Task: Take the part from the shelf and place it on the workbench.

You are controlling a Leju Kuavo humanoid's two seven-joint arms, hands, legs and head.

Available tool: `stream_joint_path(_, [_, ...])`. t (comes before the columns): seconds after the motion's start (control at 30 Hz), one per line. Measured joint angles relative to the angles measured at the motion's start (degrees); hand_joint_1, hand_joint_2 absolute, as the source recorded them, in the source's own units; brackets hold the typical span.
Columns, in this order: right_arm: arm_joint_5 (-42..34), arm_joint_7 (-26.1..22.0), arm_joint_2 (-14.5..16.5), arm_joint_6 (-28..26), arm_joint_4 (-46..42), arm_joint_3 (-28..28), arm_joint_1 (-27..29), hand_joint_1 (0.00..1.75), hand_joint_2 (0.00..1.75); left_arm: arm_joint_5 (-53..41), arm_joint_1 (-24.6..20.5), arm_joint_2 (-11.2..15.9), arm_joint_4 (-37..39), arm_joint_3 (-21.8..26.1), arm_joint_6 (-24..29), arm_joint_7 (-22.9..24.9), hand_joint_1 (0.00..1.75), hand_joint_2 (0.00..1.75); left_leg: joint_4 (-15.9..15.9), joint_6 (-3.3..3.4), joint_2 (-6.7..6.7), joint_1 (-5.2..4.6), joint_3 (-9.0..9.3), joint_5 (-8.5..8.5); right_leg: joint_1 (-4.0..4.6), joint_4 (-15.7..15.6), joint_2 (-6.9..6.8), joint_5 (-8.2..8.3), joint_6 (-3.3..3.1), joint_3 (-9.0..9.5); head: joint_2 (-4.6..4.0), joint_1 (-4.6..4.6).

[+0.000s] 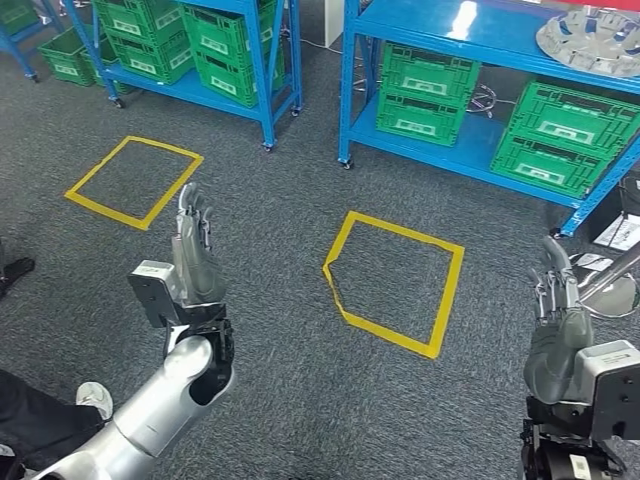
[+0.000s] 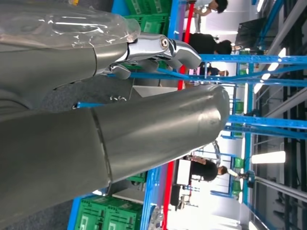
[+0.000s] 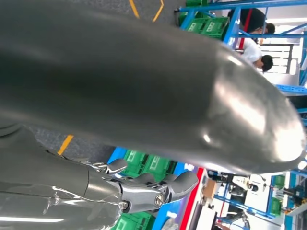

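Judged from how things lie, the task is barely begun: both hands are raised with fingers spread and hold nothing, and no part has been taken. The left hand (image 1: pixel 193 240) stands at about eight o'clock in the head view, the right hand (image 1: pixel 557 300) at about four o'clock, both above the grey carpet floor (image 1: pixel 287 240). The likely part, a round silvery ribbed disc (image 1: pixel 592 40), lies on the upper board of the blue shelf (image 1: pixel 453 30) at about two o'clock, well apart from either hand; whether it is indeed the part I cannot tell for certain. What is left is the whole job: approach, grasp, carry, set down. By count: two blue shelf units toward twelve o'clock, two yellow tape squares (image 1: pixel 396 285) on the floor, and four green crates (image 1: pixel 426 90) on the lower board of the right unit, more on the left one.
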Motion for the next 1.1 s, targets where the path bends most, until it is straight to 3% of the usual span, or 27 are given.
stream_joint_path(0.07, [0.1, 0.1, 0.0, 0.1, -0.1, 0.0, 0.0, 0.00, 0.00, 0.0, 0.0, 0.1, -0.1, 0.0, 0.1, 0.0, 0.00, 0.00, 4.3, -0.79, 0.03, 0.09, -2.00, -2.70, -0.66, -1.1, -0.05, 1.05, 0.31, 0.81, 0.00, -0.16])
stream_joint_path(0.13, [0.2, 0.1, 0.0, 0.2, -0.1, 0.0, 0.1, 0.00, 0.00, 0.0, 0.2, 0.2, -0.2, 0.0, 0.2, 0.1, 0.00, 0.00, 12.3, -1.73, 0.13, 0.66, -5.70, -6.48, -0.86, -1.3, -0.10, 1.17, 0.40, 0.77, 0.00, -0.33])
stream_joint_path(0.17, [0.2, 0.2, 0.0, 0.2, -0.1, 0.0, 0.2, 0.00, 0.00, 0.0, 0.3, 0.3, -0.2, 0.0, 0.2, 0.1, 0.00, 0.00, 15.1, -2.10, 0.19, 1.00, -7.12, -7.32, -0.97, -1.3, -0.10, 1.04, 0.54, 0.80, 0.00, -0.34])
stream_joint_path(0.2, [0.3, 0.2, 0.0, 0.2, -0.1, 0.0, 0.3, 0.00, 0.00, 0.0, 0.4, 0.3, -0.2, 0.0, 0.2, 0.2, 0.00, 0.00, 15.9, -2.42, 0.26, 1.31, -7.56, -7.03, -1.11, -1.2, -0.08, 0.83, 0.75, 0.93, 0.00, -0.36])
stream_joint_path(0.23, [0.4, 0.3, 0.0, 0.1, -0.1, 0.0, 0.3, 0.00, 0.00, 0.0, 0.4, 0.3, -0.2, 0.0, 0.1, 0.2, 0.00, 0.00, 14.1, -2.69, 0.32, 1.57, -6.75, -5.61, -1.30, -1.2, -0.06, 0.54, 1.01, 1.18, 0.00, -0.39])
stream_joint_path(0.3, [0.5, 0.3, 0.0, 0.0, -0.1, 0.0, 0.4, 0.00, 0.00, 0.0, 0.4, 0.3, -0.1, 0.0, 0.1, 0.2, 0.00, 0.00, 5.8, -3.02, 0.43, 1.97, -2.65, -1.56, -1.57, -1.0, -0.06, -0.36, 1.68, 1.78, 0.00, -0.43])
stream_joint_path(0.33, [0.6, 0.4, 0.0, -0.1, -0.1, 0.0, 0.4, 0.00, 0.00, 0.0, 0.4, 0.3, -0.1, 0.0, 0.1, 0.2, 0.00, 0.00, 2.3, -2.86, 0.37, 2.00, -0.79, -0.39, -1.57, -0.8, -0.06, -0.88, 2.05, 1.86, 0.00, -0.45])
stream_joint_path(0.4, [0.9, 0.5, 0.0, -0.2, -0.1, 0.0, 0.3, 0.00, 0.00, 0.1, 0.3, 0.3, -0.1, 0.0, 0.0, 0.2, 0.00, 0.00, -0.5, -1.90, 0.22, 1.89, 0.78, -0.42, -1.44, -0.7, -0.02, -1.69, 2.75, 1.79, 0.00, -0.34])
stream_joint_path(0.5, [1.3, 0.8, 0.0, -0.5, -0.4, 0.0, 0.5, 0.00, 0.00, 0.1, 0.2, 0.3, -0.2, 0.0, -0.3, 0.2, 0.00, 0.00, -0.6, -0.36, 0.15, 1.76, 1.22, -1.34, -1.63, -0.4, 0.01, -2.77, 3.73, 2.11, 0.00, -0.16])
stream_joint_path(0.53, [1.3, 0.8, 0.0, -0.5, -0.5, 0.0, 0.5, 0.00, 0.00, 0.1, 0.2, 0.2, -0.3, 0.0, -0.5, 0.2, 0.00, 0.00, -0.7, 0.02, 0.18, 1.83, 1.54, -1.55, -1.71, 1.1, -0.05, -3.73, 3.99, 1.56, 0.00, -0.08])
stream_joint_path(0.57, [1.4, 0.9, 0.0, -0.6, -0.6, -0.1, 0.5, 0.00, 0.00, 0.1, 0.1, 0.2, -0.3, 0.0, -0.6, 0.1, 0.00, 0.00, -0.8, 0.36, 0.24, 1.92, 1.90, -1.79, -1.76, 4.3, -0.11, -5.23, 4.20, 0.04, 0.00, 0.02])
stream_joint_path(0.63, [1.6, 0.9, 0.0, -0.7, -0.7, -0.1, 0.8, 0.00, 0.00, 0.1, 0.1, 0.2, -0.3, 0.0, -0.8, 0.1, 0.00, 0.00, -0.9, 0.75, 0.31, 1.86, 2.40, -2.32, -1.78, 13.4, -0.20, -8.43, 4.46, -5.20, 0.00, 0.19])
stream_joint_path(0.67, [1.7, 1.0, 0.0, -0.8, -0.7, -0.1, 1.1, 0.00, 0.00, 0.0, 0.2, 0.1, -0.3, 0.0, -0.9, 0.1, 0.00, 0.00, -0.9, 0.79, 0.31, 1.84, 2.64, -2.61, -1.79, 17.2, -0.20, -9.16, 4.55, -7.82, 0.00, 0.20])
stream_joint_path(0.7, [1.8, 1.0, 0.0, -0.8, -0.7, -0.1, 1.3, 0.00, 0.00, 0.0, 0.2, 0.1, -0.3, 0.0, -0.9, 0.2, 0.00, 0.00, -0.9, 0.76, 0.28, 1.83, 2.96, -2.92, -1.80, 18.8, -0.20, -8.58, 4.58, -9.45, 0.00, 0.21])
stream_joint_path(0.73, [1.9, 1.0, 0.0, -0.8, -0.7, 0.0, 1.4, 0.00, 0.00, -0.1, 0.2, 0.1, -0.3, 0.0, -0.9, 0.2, 0.00, 0.00, -0.9, 0.67, 0.25, 1.84, 3.40, -3.26, -1.82, 18.1, -0.21, -6.82, 4.57, -9.98, 0.00, 0.22])
stream_joint_path(0.8, [2.1, 1.1, 0.0, -0.8, -0.9, -0.1, 1.4, 0.00, 0.00, -0.3, 0.2, 0.2, -0.4, 0.0, -0.8, 0.5, 0.00, 0.00, -0.8, 0.32, 0.19, 1.89, 4.57, -4.08, -1.93, 11.0, -0.23, -1.07, 4.42, -8.20, 0.00, 0.25])
stream_joint_path(0.87, [2.1, 1.2, 0.0, -0.8, -1.0, -0.1, 1.4, 0.00, 0.00, -0.4, 0.2, 0.2, -0.5, 0.0, -0.6, 0.7, 0.00, 0.00, -0.6, -0.29, 0.09, 1.71, 5.29, -4.80, -1.81, 4.4, -0.21, 2.29, 4.07, -5.82, 0.00, 0.32])
stream_joint_path(1.0, [2.1, 1.5, 0.0, -0.7, -1.5, -0.1, 1.5, 0.00, 0.00, -0.5, 0.3, 0.3, -1.1, 0.0, -0.5, 1.1, 0.00, 0.00, -0.3, -1.46, 0.13, 1.67, 5.30, -5.35, -1.60, 2.4, 0.03, 2.15, 2.68, -4.53, 0.00, 0.03])
stream_joint_path(1.07, [2.2, 1.6, 0.0, -0.7, -1.8, -0.1, 1.4, 0.00, 0.00, -0.6, 0.3, 0.4, -1.4, 0.0, -0.4, 1.2, 0.00, 0.00, 3.3, -1.94, 0.28, 1.73, 3.69, -6.95, -1.70, 2.0, 0.05, 1.99, 1.97, -3.70, 0.00, -0.15])
stream_joint_path(1.1, [2.2, 1.7, 0.0, -0.7, -1.9, -0.1, 1.5, 0.00, 0.00, -0.6, 0.3, 0.5, -1.5, 0.0, -0.3, 1.2, 0.00, 0.00, 6.9, -2.05, 0.34, 1.72, 1.72, -8.28, -1.66, 2.0, 0.03, 1.79, 1.69, -3.34, 0.00, -0.27])
